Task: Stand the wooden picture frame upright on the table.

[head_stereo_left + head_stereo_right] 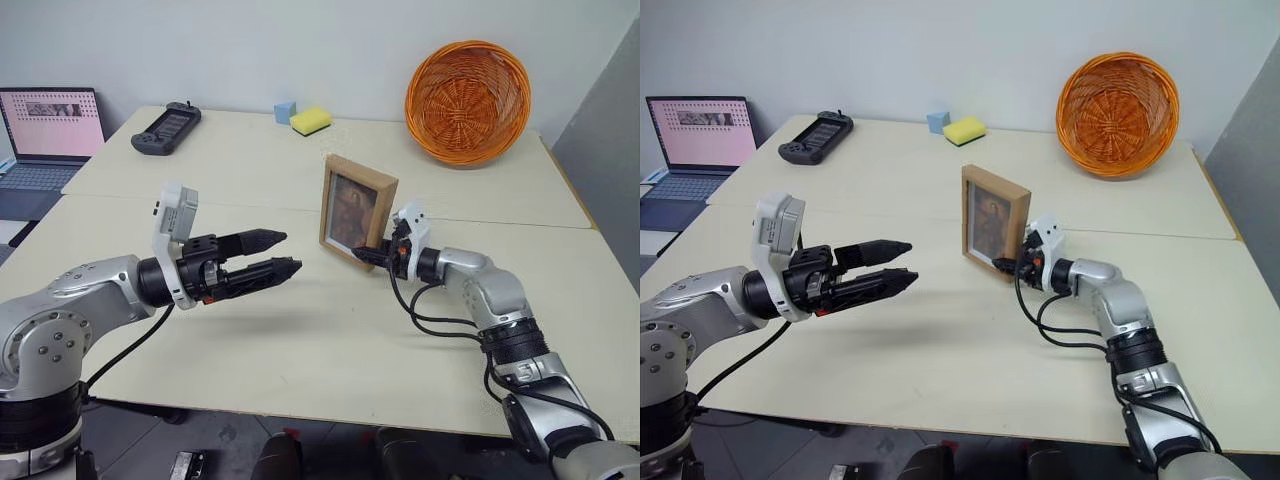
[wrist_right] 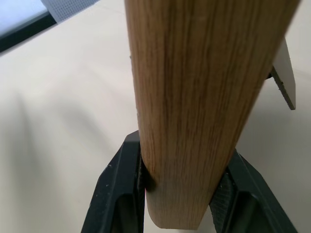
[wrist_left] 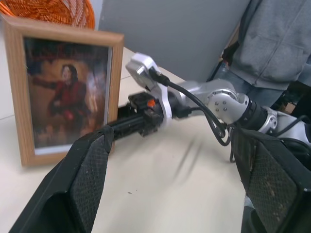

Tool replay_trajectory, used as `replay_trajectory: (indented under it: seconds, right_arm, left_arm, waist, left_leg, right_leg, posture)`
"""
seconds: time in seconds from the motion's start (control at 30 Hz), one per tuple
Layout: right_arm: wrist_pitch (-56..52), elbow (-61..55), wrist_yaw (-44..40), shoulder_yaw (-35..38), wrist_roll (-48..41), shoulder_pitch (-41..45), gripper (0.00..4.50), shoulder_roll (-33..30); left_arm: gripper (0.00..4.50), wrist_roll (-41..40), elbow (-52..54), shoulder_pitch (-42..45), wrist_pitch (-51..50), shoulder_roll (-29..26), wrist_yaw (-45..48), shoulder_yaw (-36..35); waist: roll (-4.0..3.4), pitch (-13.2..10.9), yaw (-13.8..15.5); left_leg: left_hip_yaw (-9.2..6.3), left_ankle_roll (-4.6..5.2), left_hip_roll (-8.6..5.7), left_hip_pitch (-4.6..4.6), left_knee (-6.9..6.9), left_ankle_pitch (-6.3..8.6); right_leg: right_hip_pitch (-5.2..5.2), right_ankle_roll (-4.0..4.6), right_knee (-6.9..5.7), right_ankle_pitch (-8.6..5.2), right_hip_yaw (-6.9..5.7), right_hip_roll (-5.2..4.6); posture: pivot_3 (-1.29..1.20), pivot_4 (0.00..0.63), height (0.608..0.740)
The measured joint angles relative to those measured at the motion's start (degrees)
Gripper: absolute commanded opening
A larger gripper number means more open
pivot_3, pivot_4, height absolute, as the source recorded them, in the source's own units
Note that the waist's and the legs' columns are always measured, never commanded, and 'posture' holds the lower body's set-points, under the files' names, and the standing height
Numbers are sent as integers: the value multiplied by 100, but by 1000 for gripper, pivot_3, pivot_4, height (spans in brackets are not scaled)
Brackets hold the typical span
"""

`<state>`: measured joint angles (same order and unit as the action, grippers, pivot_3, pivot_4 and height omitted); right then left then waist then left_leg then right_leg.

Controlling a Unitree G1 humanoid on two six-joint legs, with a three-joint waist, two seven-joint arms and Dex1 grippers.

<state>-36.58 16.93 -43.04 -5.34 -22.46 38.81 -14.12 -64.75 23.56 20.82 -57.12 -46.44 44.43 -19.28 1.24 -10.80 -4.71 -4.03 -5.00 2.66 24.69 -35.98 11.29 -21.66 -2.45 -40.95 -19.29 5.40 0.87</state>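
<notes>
The wooden picture frame (image 1: pixel 357 211) is held upright on the tabletop (image 1: pixel 300 340), its lower corner clamped between the right claw (image 1: pixel 372 257) fingers. The left claw (image 1: pixel 283 254) is spread wide, empty, well apart from the frame.

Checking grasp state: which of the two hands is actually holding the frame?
The right hand. It is shut on the lower corner of the upright wooden picture frame, one finger on each face. The left hand hangs open over the table, apart from the frame.
</notes>
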Motion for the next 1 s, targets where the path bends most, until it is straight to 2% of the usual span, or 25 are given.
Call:
replay_trajectory:
  seconds: [0.2, 0.5, 0.57, 0.63, 0.83, 0.9, 1.0]
  right_arm:
    - [-312, 145, 23, 422, -417, -19, 1294, 362]
    - [-256, 137, 32, 444, -406, -75, 1294, 362]
    - [-251, 137, 44, 448, -401, -75, 1983, 357]
    - [-265, 167, 79, 449, -384, -76, 2185, 357]
    - [-271, 240, 89, 447, -339, -103, 3586, 333]
    - [-271, 240, 89, 446, -338, -103, 3855, 333]
    - [-269, 240, 92, 421, -334, -104, 3855, 344]
  left_arm:
    - [4067, -49, -98, 170, -1, -16, -42, 1]
    - [4067, -80, -156, 371, -10, -16, -156, 34]
    - [4105, -78, -189, 390, -10, -13, -165, 55]
    - [4105, -77, -195, 399, -10, -6, -181, 114]
    - [4105, -59, -195, 398, -10, 1, -185, 156]
    - [4105, -59, -195, 398, -12, 1, -207, 160]
    - [4105, -59, -195, 398, -29, -5, -242, 166]
  waist:
    - [0, 0, 0]
    - [0, 0, -3]
    - [0, 0, -3]
    - [0, 0, -3]
    - [0, 0, -3]
    - [0, 0, -3]
    - [0, 0, -3]
  left_leg:
    - [0, 0, 0, 0, 0, 0]
    - [1, 0, 0, 0, 1, 0]
    - [1, 0, 1, 0, 1, 0]
    - [1, 0, 1, 0, 1, 0]
    - [2, 0, 1, 0, 2, 0]
    - [2, 0, 1, 0, 2, 0]
    - [2, 0, 1, 0, 3, 0]
  right_leg:
    - [0, 0, 1, 0, -1, 0]
    - [0, -1, 2, 0, -1, 1]
    - [0, -1, 2, -1, -1, 2]
    - [0, -1, 2, 0, 0, 2]
    - [-1, -1, 4, -1, 1, 2]
    - [-1, -1, 4, -1, 1, 2]
    - [-1, -1, 5, -1, 2, 2]
  posture:
    - [0, 150, 740]
    - [0, 150, 740]
    - [0, 150, 740]
    - [0, 150, 740]
    - [0, 150, 740]
    - [0, 150, 740]
    - [0, 150, 740]
